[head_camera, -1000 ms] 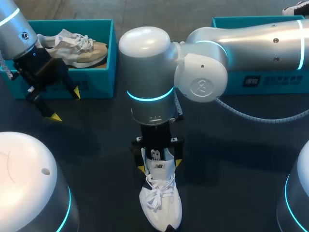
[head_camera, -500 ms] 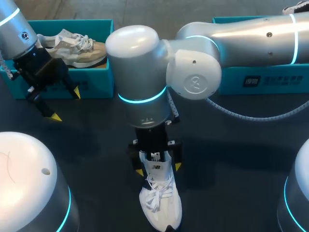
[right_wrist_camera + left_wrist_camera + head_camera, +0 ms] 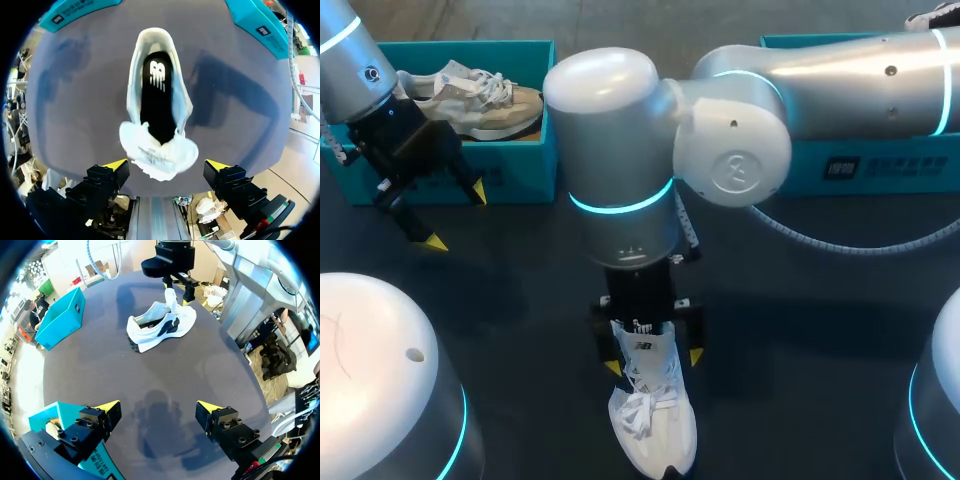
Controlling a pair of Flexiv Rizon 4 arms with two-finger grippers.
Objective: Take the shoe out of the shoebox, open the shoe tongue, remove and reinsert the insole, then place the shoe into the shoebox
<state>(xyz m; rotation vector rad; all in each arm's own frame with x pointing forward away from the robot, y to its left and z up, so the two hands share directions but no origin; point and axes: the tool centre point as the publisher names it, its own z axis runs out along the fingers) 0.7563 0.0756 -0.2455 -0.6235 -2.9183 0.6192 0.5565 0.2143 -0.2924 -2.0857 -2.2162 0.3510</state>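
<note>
Blocking the heel of the white shoe (image 3: 653, 420) at lower centre is the bulky right arm (image 3: 620, 170); only the laced toe shows. Around the heel, the right gripper (image 3: 654, 361) sits spread and not pinching, a touch higher than before. Upper left, the left gripper (image 3: 458, 217) gapes empty by the teal shoebox (image 3: 520, 160).

White shoe (image 3: 653, 415), black insole (image 3: 156, 100), teal shoebox (image 3: 525, 170)
</note>
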